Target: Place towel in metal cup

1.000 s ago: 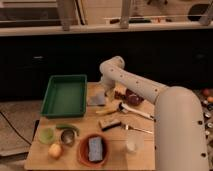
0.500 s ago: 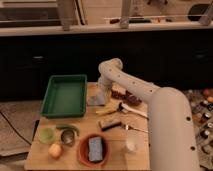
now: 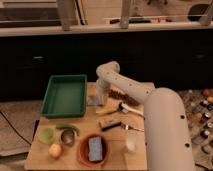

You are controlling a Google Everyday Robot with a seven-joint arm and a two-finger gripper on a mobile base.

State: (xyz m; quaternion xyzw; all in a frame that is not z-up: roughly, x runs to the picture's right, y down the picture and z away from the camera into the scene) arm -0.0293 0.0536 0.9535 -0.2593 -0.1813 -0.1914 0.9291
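the wooden table point(image 3: 85, 118) fills the lower left, in front of a long run of dark cabinets point(image 3: 45, 55). the robot's white arm point(image 3: 131, 91) comes in from the lower right, its thick body section covering the table's right side. it bends at a rounded elbow near the table's back edge and turns down.

the gripper point(image 3: 97, 98) is low at the back of the table, just beside the right wall of the green plastic tray point(image 3: 65, 95). whether it is open or closed cannot be told. a pale grey patch right at the gripper looks like the towel point(image 3: 93, 101), lying on the table at the tray's right side. i cannot tell whether the gripper touches it.

a red bowl point(image 3: 82, 152) sits at the front edge with a blue-grey sponge point(image 3: 95, 149) in it. left of the bowl stands the metal cup point(image 3: 67, 139), upright, well apart from the towel. a green pepper-like thing point(image 3: 69, 129) lies at its rim. a light green cup point(image 3: 46, 135) is just beside it on the left, and a yellow round fruit point(image 3: 55, 150) lies near the front.

mid-table are a yellowish oblong item point(image 3: 108, 111) and a dark bar point(image 3: 110, 123), whose label cannot be read. a white cup point(image 3: 130, 145) stands to the right of the bowl.
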